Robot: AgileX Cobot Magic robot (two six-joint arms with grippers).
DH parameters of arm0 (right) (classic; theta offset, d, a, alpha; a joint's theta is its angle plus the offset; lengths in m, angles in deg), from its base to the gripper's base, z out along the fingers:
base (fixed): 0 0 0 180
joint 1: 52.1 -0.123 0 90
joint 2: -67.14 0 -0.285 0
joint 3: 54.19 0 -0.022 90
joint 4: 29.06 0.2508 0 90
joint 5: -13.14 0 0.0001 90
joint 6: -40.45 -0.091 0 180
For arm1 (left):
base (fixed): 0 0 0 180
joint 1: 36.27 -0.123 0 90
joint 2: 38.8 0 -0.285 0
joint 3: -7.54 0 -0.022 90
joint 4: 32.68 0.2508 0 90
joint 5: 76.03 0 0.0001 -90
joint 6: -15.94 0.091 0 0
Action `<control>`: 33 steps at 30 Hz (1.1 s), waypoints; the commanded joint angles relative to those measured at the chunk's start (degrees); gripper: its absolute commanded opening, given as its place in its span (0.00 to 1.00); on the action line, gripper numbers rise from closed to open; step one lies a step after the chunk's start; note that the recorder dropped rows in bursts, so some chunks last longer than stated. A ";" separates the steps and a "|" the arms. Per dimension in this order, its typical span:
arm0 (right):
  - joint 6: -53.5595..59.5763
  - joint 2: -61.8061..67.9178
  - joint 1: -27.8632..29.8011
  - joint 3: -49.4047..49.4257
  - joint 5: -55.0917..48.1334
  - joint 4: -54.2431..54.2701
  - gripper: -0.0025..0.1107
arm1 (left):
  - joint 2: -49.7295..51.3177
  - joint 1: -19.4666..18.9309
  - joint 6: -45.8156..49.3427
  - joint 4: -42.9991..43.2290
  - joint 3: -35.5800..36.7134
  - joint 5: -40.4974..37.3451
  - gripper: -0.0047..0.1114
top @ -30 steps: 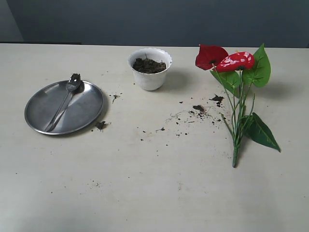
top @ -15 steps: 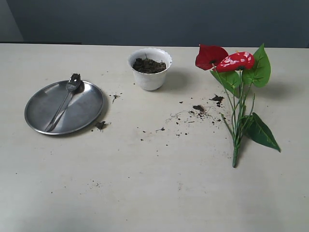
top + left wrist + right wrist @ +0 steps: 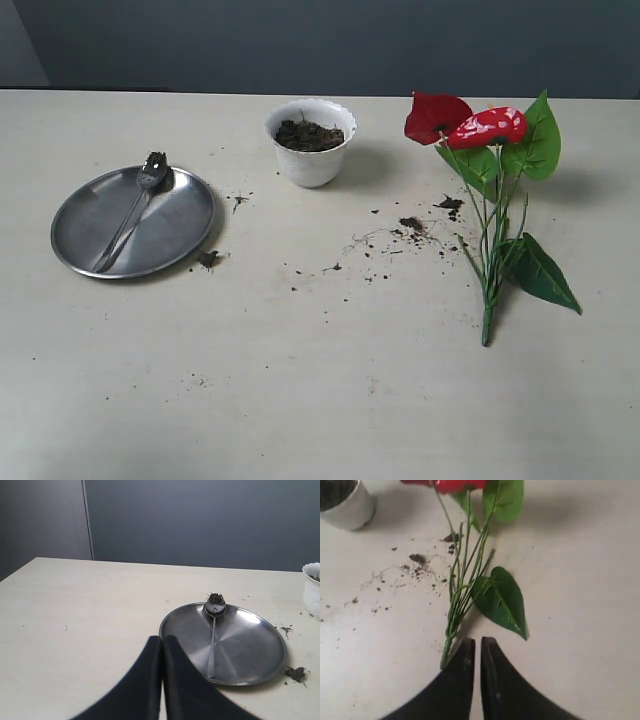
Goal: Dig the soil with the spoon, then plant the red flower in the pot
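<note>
Beige table (image 3: 320, 400), dirt crumbs (image 3: 411, 224) near the pot (image 3: 311, 162); blue-grey wall (image 3: 320, 45) behind.

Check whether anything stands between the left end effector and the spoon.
Nothing visible does. The left end effector, shut, points toward the spoon, which lies in the steel plate. Only bare table and the plate's low near rim lie between them.

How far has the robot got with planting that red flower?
Looks barely started. The small white cup-shaped pot already holds dark soil, but the slim silver spoon lies on the round steel plate, and the red artificial flower with green leaves lies flat on the table. Nothing is in hand: neither arm's jaws hold anything. Digging and planting both remain.
</note>
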 commanded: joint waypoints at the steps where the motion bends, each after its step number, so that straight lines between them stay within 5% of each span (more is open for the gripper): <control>1: 9.40 9.62 -0.17 -0.24 3.46 8.86 0.42 | -0.23 -0.04 -0.37 -0.18 0.21 0.19 0.05; 5: 9.96 16.98 -0.17 -0.24 8.05 9.91 0.82 | -0.23 -0.04 -0.37 -0.18 0.21 0.19 0.05; 22: 8.31 46.73 -5.26 -20.01 10.85 9.33 0.77 | -0.23 -0.04 -0.37 -0.18 0.21 0.19 0.05; 33: -9.34 59.99 -9.52 -33.29 9.16 -2.48 0.77 | -0.23 -0.04 -0.37 -0.18 0.21 0.19 0.05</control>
